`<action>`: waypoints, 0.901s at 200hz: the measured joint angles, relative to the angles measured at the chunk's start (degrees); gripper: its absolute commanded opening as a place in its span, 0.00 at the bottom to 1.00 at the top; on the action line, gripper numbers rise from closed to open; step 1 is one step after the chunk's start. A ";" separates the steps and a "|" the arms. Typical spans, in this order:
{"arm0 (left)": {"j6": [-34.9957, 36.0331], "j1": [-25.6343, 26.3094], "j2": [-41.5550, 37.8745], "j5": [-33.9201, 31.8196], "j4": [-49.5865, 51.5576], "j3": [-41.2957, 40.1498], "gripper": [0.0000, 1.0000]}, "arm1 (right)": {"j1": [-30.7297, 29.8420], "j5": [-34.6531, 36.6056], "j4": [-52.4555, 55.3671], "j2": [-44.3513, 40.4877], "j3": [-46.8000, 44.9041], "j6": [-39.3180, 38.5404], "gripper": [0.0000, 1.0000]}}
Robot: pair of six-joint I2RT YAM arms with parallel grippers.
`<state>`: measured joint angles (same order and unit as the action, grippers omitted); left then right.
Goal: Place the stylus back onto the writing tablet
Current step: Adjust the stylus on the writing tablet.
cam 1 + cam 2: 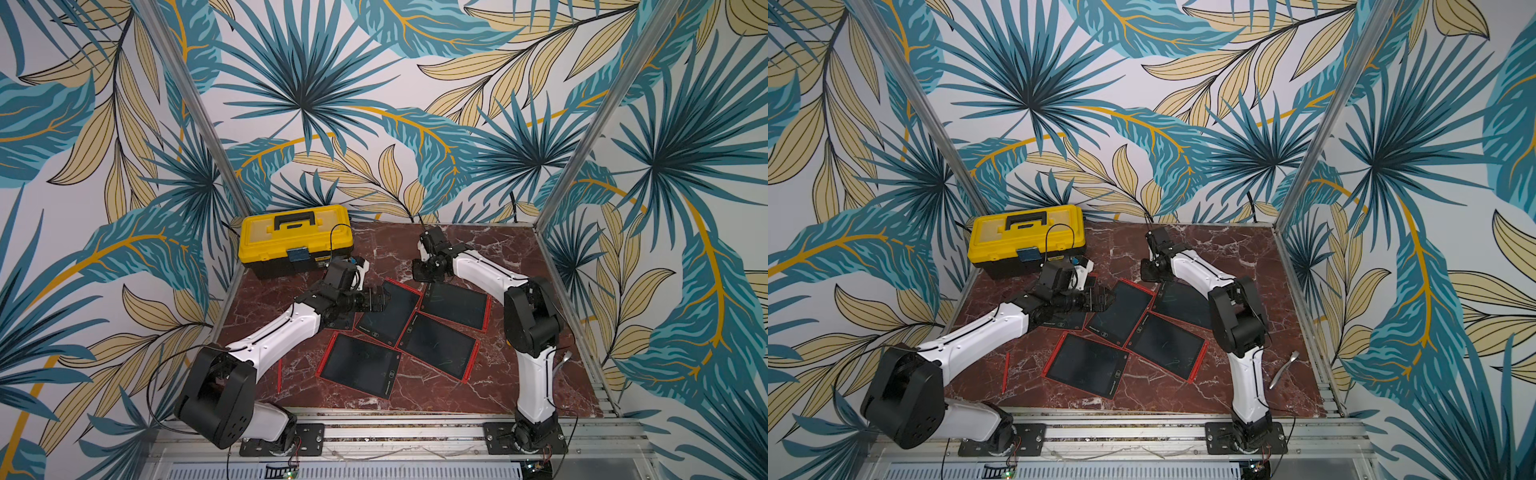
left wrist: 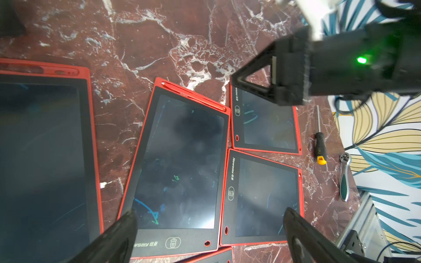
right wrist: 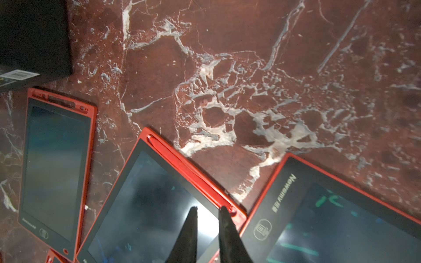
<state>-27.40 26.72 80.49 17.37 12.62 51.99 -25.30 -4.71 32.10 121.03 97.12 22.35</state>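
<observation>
The right gripper (image 3: 209, 209) was seen with its jaws drawn nearly together, a narrow gap left between the tips and nothing caught in it. The left gripper (image 2: 209, 213) was held spread wide and empty above the button end of the middle tablet (image 2: 180, 164). One red pen, the docked stylus (image 3: 189, 173), was found lying in the slot along the top edge of that tablet, its long axis parallel to that edge. Its end nearest the neighbouring tablet (image 3: 330, 216) was met by one of the right fingertips (image 3: 225, 213), the other being placed over the dark screen, so the pen lay just to one side of the gap, not inside it. A second pen, the loose stylus (image 1: 279, 376), was seen on the marble table (image 1: 436, 395) beside the left arm, pointing roughly front to back, well apart from both grippers and nearer the left arm. An empty slot (image 3: 61, 104) was noted on another tablet near the middle one. It was judged that pressing the docked pen home would call for only a slight sideways shift of the right tips. The loose one would be better reached by the left arm, its jaws turned across that front-to-back line.
</observation>
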 measured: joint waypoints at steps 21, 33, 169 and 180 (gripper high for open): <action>0.02 0.00 -1.11 0.50 -1.53 -1.16 1.00 | -0.76 0.42 1.25 2.45 2.67 -0.11 0.14; -0.04 0.00 -1.81 0.66 -2.58 -2.01 1.00 | -1.11 0.50 1.68 3.67 3.76 -0.13 0.12; -1.20 0.09 -5.64 1.09 -7.30 -7.65 1.00 | -4.26 5.38 6.93 11.74 11.28 -1.44 0.00; -1.25 0.09 -5.64 1.09 -7.37 -7.93 1.00 | -4.26 5.62 7.17 12.02 11.63 -1.64 0.00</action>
<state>-28.64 26.81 74.85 18.46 5.26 44.05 -29.56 0.91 39.27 133.05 108.75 20.71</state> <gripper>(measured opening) 0.997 0.047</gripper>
